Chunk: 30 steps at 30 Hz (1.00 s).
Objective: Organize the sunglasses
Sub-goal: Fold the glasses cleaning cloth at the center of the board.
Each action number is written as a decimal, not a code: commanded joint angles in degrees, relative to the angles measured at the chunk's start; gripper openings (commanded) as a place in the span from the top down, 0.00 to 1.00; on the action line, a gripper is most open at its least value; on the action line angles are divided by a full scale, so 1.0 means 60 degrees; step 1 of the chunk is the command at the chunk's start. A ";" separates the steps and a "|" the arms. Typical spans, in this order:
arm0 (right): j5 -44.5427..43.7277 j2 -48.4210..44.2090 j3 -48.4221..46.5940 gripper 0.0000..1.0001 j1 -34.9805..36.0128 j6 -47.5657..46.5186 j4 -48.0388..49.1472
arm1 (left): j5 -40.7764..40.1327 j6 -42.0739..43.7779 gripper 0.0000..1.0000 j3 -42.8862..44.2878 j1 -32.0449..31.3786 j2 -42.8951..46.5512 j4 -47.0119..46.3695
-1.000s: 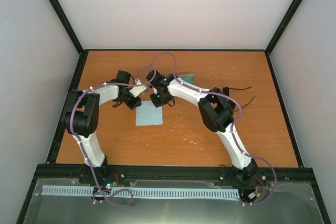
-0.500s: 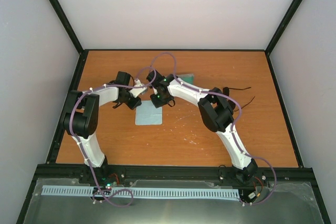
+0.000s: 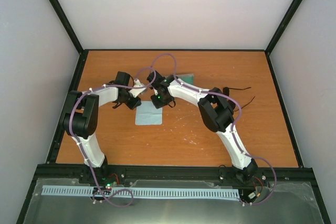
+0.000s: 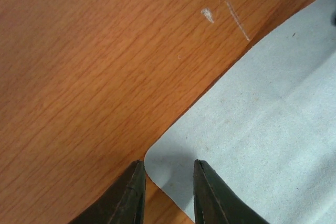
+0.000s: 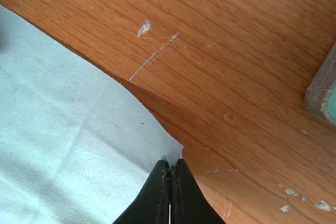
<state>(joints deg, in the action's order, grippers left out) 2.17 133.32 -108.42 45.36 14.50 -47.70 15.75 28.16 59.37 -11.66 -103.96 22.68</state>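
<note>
Sunglasses (image 3: 236, 88) — thin black temples — on woodgrain desk (image 4: 79, 51). Right jaws pinch a corner of soft pale-blue cloth (image 5: 68, 145); left jaws parted around another corner.

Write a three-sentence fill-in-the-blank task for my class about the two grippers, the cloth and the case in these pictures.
1. The right gripper is ____ on a corner of the pale blue cloth.
2. The left gripper is ____, with another corner of the cloth between its fingers.
3. The grey case shows a mint-____ inside.

Missing words: shut; open; green.
</note>
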 commanded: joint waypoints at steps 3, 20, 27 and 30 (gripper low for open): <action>-0.0088 -0.0506 0.0124 0.97 -0.0002 0.0099 0.0094 | 0.0112 -0.0124 0.72 0.0036 0.0010 -0.0541 -0.0065; -0.0131 -0.0544 0.0162 0.97 -0.0002 0.0154 0.0170 | 0.0500 -0.0209 0.99 -0.0432 0.0010 -0.0464 0.0101; -0.0291 -0.0609 0.0201 0.97 -0.0002 0.0141 0.0214 | 0.0287 -0.0245 0.99 -0.0270 0.0010 -0.0119 0.0091; -0.0369 -0.0677 0.0252 0.97 -0.0002 0.0132 0.0267 | 0.0228 -0.0296 0.99 0.0067 0.0010 0.0012 0.0157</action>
<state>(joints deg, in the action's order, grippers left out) 1.72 132.46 -107.72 45.36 14.66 -46.94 18.55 27.42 58.35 -11.60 -104.79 19.40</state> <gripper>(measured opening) 0.030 0.019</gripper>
